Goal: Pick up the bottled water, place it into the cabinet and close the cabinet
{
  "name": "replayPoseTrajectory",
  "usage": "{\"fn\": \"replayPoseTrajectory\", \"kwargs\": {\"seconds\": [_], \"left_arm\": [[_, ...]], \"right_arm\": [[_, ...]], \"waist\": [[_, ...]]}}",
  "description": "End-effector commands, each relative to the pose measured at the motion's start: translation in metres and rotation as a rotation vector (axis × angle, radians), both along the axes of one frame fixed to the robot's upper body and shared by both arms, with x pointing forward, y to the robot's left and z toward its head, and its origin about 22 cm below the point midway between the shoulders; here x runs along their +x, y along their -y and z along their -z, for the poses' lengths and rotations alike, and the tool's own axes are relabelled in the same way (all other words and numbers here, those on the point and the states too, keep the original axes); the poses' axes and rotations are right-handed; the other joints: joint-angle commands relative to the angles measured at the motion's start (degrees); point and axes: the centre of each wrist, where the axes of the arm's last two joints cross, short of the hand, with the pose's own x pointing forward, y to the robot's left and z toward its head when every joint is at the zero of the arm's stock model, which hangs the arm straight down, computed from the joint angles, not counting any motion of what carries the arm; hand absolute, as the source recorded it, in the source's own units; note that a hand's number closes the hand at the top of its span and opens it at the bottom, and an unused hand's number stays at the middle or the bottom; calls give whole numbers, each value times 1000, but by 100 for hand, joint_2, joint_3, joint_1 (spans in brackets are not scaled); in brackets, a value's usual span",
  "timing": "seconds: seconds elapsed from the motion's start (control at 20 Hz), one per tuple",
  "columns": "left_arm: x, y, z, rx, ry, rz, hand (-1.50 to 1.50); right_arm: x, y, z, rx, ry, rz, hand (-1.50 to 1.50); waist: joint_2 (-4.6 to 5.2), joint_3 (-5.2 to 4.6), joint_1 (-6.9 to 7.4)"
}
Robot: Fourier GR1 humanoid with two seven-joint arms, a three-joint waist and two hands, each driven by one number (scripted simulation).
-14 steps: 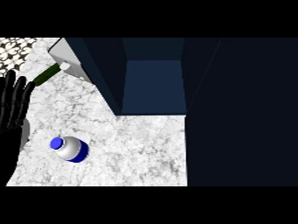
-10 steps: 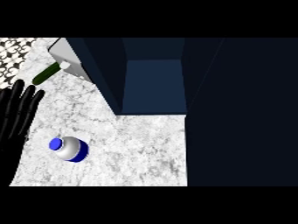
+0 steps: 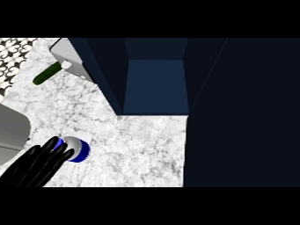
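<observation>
My left hand [image 3: 38,165], fingers straight and holding nothing, touches the bottled water [image 3: 79,149] on the counter [image 3: 139,140] near the open cabinet [image 3: 153,83].

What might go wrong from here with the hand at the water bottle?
1. The left hand has straight fingers against the side of the bottled water, not curled round it, so a push may shove the bottle away instead of grasping it.
2. The green object lies left of the cabinet, away from the open door, and should not hinder closing it.
</observation>
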Motion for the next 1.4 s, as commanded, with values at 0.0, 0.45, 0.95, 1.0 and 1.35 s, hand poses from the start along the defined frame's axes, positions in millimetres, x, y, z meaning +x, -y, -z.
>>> {"fn": "replayPoseTrajectory", "kwargs": {"seconds": [0.0,0.45,0.95,1.0,1.35], "left_arm": [[-29,-18,-29,2,-65,94,-150],[-60,-33,-36,-15,-68,67,-150],[-72,-52,-37,-4,-84,43,-150],[-74,-55,-38,5,-97,35,-150],[-74,-68,-26,-3,-112,-43,-150]], "right_arm": [[-30,0,-14,25,-19,-44,-150],[-58,25,-38,-9,-21,-47,-150],[-61,24,-38,13,-26,-45,-150],[-61,29,-38,-4,-8,-34,-150],[-73,24,-38,30,-36,-77,-150]], "waist": [[-4,1,11],[-29,7,21],[-21,5,41],[-19,8,35],[-15,4,-54]]}}
